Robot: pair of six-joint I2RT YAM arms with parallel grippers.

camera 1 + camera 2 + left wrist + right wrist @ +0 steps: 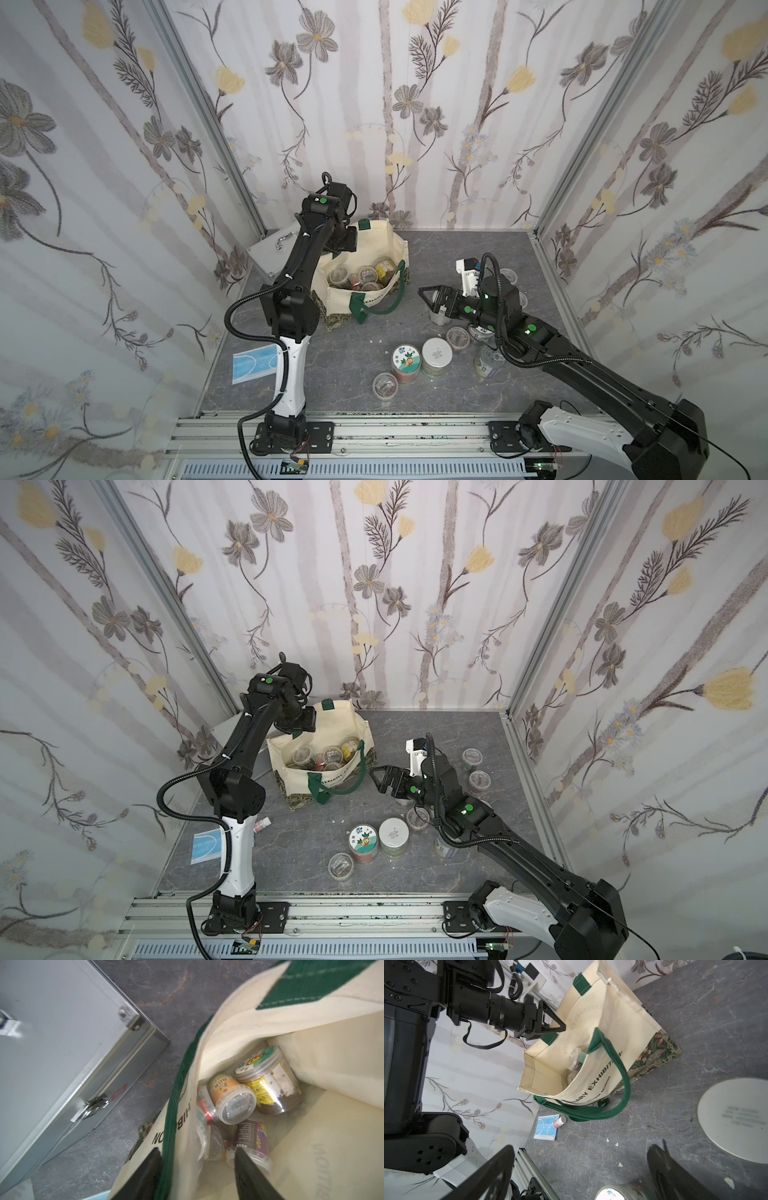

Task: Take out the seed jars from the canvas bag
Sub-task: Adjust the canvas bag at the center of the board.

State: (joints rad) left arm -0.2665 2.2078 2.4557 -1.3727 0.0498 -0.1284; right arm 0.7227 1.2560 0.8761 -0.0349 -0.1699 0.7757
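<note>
The cream canvas bag stands open at the back left of the table, with several seed jars lying inside. My left gripper is at its rim, jaws apart. One finger is outside against the green handle strap and the other is inside beside a dark-labelled jar. An orange-labelled jar lies deeper in. My right gripper hangs open and empty over the table right of the bag. A sticker-lid jar, a white-lid jar and short clear jars stand on the table.
A silver metal case sits close behind the bag on the left. A blue face mask and a small pink-capped bottle lie near the left arm's base. More jars stand by the right wall.
</note>
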